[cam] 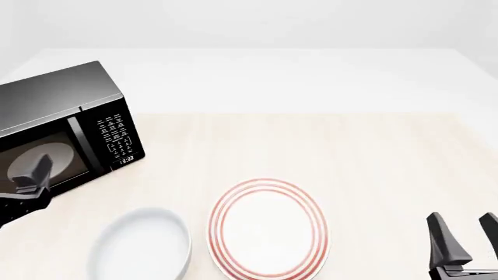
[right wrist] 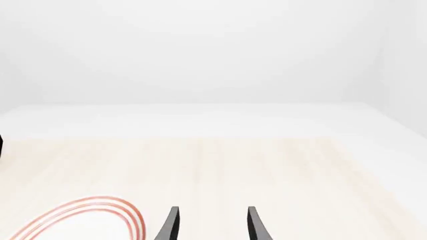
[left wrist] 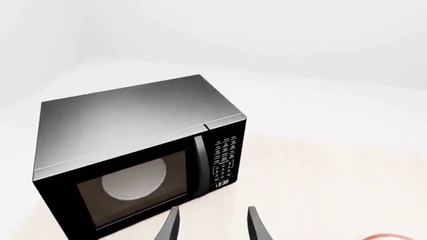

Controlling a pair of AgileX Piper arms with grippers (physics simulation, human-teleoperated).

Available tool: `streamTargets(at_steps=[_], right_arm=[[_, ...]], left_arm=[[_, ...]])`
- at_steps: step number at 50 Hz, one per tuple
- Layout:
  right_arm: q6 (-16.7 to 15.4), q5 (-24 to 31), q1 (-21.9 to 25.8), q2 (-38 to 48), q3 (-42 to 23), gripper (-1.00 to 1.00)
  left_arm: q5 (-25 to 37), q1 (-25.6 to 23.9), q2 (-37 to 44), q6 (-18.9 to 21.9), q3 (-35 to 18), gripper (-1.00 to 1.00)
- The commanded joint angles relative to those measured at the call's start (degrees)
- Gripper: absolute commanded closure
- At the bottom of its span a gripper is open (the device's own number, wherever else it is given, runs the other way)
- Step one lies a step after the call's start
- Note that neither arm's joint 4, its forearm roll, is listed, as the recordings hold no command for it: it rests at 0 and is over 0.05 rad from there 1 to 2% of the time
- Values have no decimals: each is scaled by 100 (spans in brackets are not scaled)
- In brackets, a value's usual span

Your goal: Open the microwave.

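The microwave (cam: pixel 58 125) is a glossy black box at the table's far left, its windowed door closed flush. A vertical bar handle (cam: pixel 86 146) stands between the window and the white-marked keypad (cam: pixel 115 134), with the clock reading 13:33. The microwave (left wrist: pixel 140 150) fills the left wrist view, handle (left wrist: pixel 200 167) just ahead of the fingertips. My left gripper (left wrist: pixel 212 222) is open and empty, hovering short of the door. In the front view only one of its fingers (cam: pixel 35 172) shows against the window. My right gripper (cam: pixel 467 239) is open and empty at the near right.
A white plate with red rings (cam: pixel 269 227) lies near the front centre, its rim also in the right wrist view (right wrist: pixel 80 215). A plain white bowl (cam: pixel 140 245) sits to the plate's left. The light wooden tabletop (cam: pixel 350 151) stretches to the right.
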Motion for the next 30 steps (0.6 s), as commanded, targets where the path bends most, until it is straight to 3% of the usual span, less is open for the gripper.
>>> streamTargets(at_steps=[1,30], right_arm=[[0,2,-1,-1,0,-100],[0,1,1,-1,0,-100]], left_arm=[[-406,-7,633,17,0,-100],[-1305,-82,1895,38,-79,-100]])
